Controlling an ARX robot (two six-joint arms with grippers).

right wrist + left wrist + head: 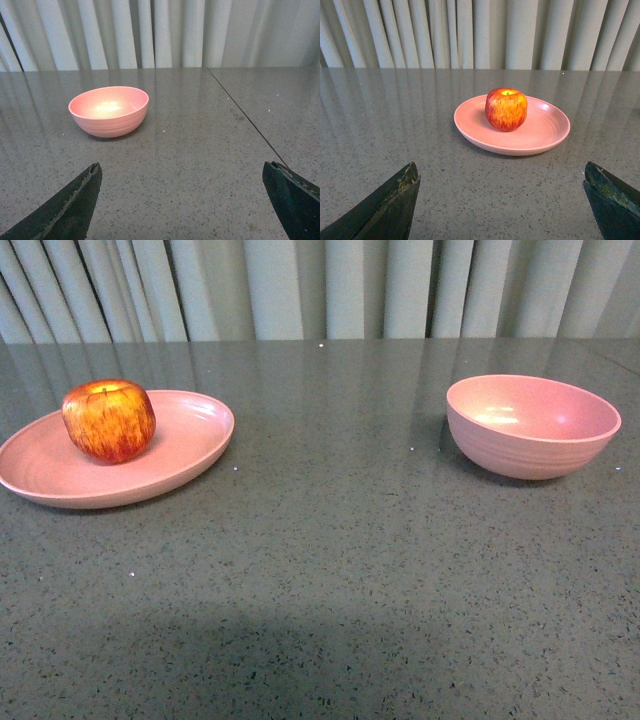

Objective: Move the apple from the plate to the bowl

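**Apple on the plate, both tools wide**

In the front view the shallow pink plate (50, 475) lies at about 10 o'clock on the grey speckled counter (330, 570). The apple (109, 420) stands on it with its dimpled top up, toward the plate's 12 o'clock side. The deep pink bowl (525, 455) sits upright at about 2 o'clock, well apart from the plate.

The left tool (500, 170) is spread wide and holds nothing. Its dark fingers (390, 205) are far apart above the counter, with the plate and apple ahead of them and out of contact. The right tool (181, 167) is just as wide and grips nothing, and the bowl lies ahead of it, untouched. A pale pleated curtain (320, 285) hangs at 12 o'clock behind the counter.
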